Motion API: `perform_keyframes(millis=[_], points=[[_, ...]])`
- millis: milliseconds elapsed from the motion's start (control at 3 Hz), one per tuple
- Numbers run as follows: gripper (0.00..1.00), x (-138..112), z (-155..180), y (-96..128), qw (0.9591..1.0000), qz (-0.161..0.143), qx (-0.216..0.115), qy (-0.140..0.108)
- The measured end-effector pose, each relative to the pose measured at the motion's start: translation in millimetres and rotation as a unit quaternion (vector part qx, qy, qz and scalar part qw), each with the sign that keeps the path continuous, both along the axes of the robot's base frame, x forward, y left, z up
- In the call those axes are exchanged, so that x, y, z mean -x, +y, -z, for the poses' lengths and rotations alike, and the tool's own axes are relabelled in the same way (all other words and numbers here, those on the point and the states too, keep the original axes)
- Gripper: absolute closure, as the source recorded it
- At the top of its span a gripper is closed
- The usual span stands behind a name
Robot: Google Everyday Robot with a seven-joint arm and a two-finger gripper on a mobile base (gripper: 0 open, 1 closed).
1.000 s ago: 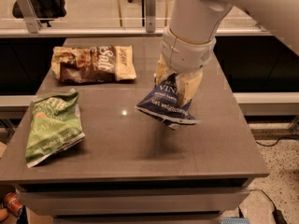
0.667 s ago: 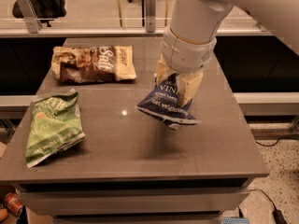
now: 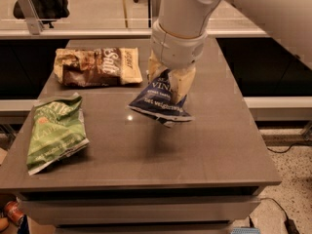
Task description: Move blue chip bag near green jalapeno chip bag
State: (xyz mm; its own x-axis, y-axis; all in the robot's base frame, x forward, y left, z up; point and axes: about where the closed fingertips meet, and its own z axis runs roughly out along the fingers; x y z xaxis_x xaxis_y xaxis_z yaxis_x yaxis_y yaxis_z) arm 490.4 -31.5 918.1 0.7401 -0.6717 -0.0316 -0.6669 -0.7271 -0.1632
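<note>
The blue chip bag hangs in the air above the middle of the grey table, casting a shadow below it. My gripper comes down from above on a thick white arm and is shut on the bag's upper end. The green jalapeno chip bag lies flat near the table's front left edge, well to the left of the held bag.
A brown-and-cream "Salt" bag lies at the table's back left. A glass rail and an office chair stand behind the table. The floor drops away at the right, with a cable on it.
The gripper and the blue bag have shifted slightly to the left, toward the table's middle. The green bag and the "Salt" bag have not moved.
</note>
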Motion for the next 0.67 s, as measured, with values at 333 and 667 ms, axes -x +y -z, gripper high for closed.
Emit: perform_keyframes(millis=[333,667], points=[[1.0,-8.9,-2.1,28.3,0.9995,-0.031,0.001,-0.006],[1.0,-15.3,-1.8,59.9,0.9981,-0.061,0.001,-0.01]])
